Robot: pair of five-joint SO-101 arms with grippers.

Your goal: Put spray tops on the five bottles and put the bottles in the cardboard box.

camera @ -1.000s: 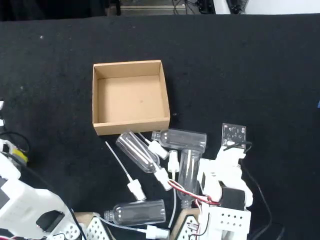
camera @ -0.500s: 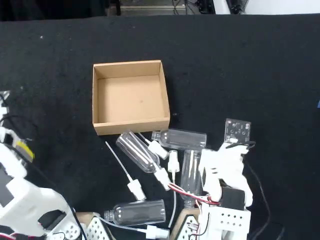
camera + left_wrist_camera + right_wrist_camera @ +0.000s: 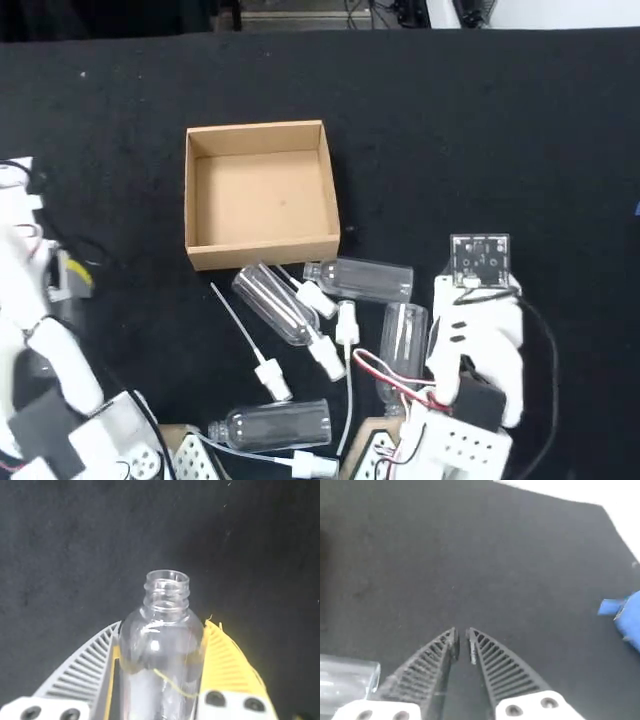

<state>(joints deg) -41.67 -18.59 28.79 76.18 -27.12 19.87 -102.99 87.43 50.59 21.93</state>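
left gripper (image 3: pixel 163 624): clamped on one uncapped bottle (image 3: pixel 162 652) | right gripper (image 3: pixel 462 641): fingers almost together, holding nothing | table (image 3: pixel 500 120): four more bottles (image 3: pixel 275 303) (image 3: pixel 362 278) (image 3: pixel 402 345) (image 3: pixel 272 424) lying beside one cardboard box (image 3: pixel 262 250), loose spray tops (image 3: pixel 268 375) among them

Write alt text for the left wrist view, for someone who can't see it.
A clear plastic bottle with an open threaded neck and no spray top is clamped in the left gripper, between its grey and yellow ribbed fingers, against the black cloth table.
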